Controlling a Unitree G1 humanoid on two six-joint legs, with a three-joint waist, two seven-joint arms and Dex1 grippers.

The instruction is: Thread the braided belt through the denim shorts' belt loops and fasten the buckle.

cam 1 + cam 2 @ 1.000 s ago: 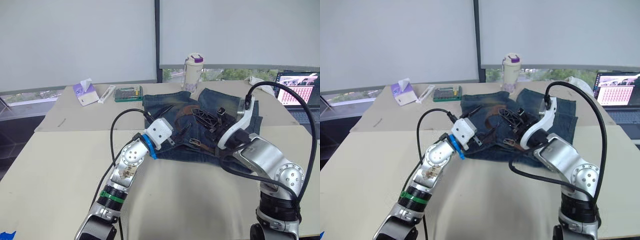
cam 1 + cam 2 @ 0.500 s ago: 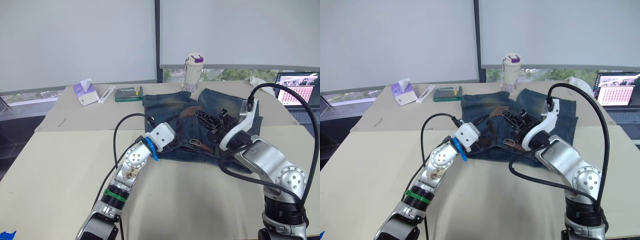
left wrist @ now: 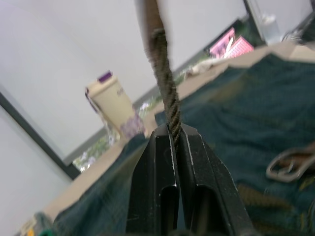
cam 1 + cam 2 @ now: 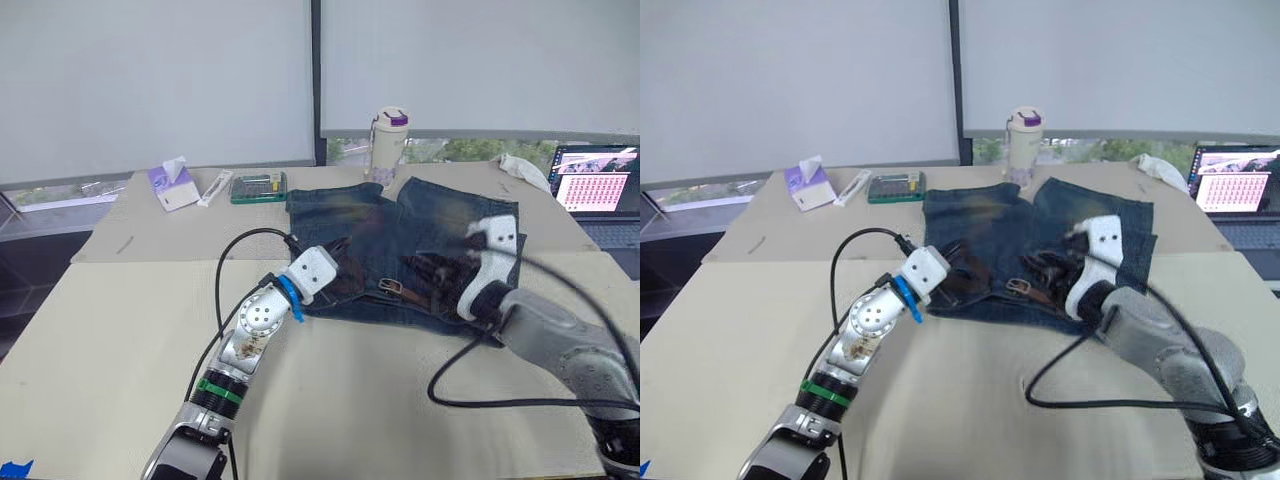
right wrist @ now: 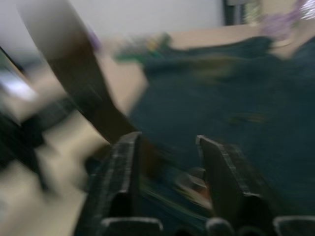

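Left wrist view: left gripper (image 3: 173, 132) pinching belt (image 3: 166, 93) above shorts (image 3: 256, 98), buckle (image 3: 288, 164) at 4 o'clock. Right gripper (image 5: 167, 142) spread.

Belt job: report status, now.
Left gripper shut on braided belt. Right gripper open over denim shorts. Buckle unfastened. Nothing in the way.

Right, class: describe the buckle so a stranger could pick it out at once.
Find the denim shorts spread on the table. Near their front edge, between the two grippers, lies the buckle: a small silver metal frame, the only shiny thing on the cloth.
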